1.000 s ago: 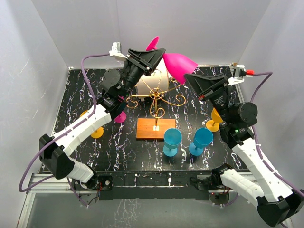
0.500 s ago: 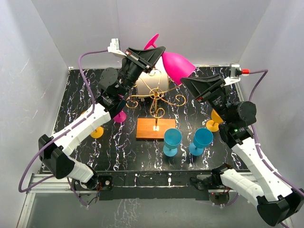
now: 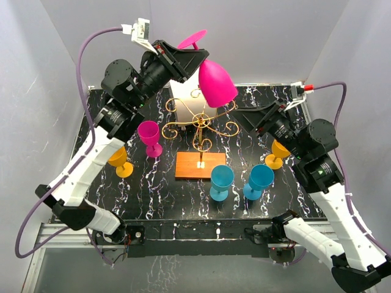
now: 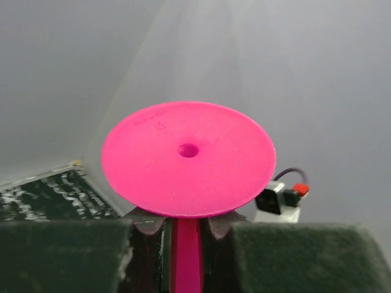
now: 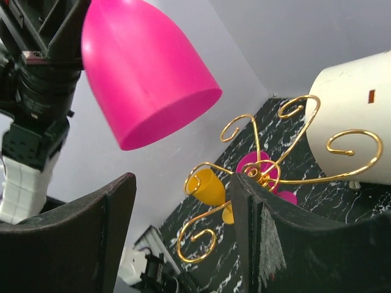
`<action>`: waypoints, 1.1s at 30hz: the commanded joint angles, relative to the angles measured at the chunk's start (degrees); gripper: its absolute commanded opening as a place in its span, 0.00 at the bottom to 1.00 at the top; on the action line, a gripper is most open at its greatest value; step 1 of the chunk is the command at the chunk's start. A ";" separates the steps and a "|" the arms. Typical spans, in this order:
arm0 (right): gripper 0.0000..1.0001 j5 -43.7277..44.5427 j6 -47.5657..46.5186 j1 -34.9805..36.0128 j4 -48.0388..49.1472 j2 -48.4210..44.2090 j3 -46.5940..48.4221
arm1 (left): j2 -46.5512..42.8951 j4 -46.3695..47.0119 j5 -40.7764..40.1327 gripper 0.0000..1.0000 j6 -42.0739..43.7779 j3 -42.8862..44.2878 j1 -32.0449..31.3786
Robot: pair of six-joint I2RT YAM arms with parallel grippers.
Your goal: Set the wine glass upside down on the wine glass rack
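Black marbled tabletop between white walls carries the wine glass rack. Only the left wrist view shows the underside of the magenta wine glass foot, its stem pinched between dark fingers. The right wrist view shows the bowl above the gold scrolls. Raised over the rack's far side, the glass tilts, mouth down and rightward, foot up. The left gripper clenches the stem. The right gripper, right of the rack, gapes and holds nothing.
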 commanded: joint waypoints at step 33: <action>0.55 1.16 17.35 20.27 5.84 32.21 25.87 | -37.10 -23.60 -29.16 0.00 47.72 -32.67 0.53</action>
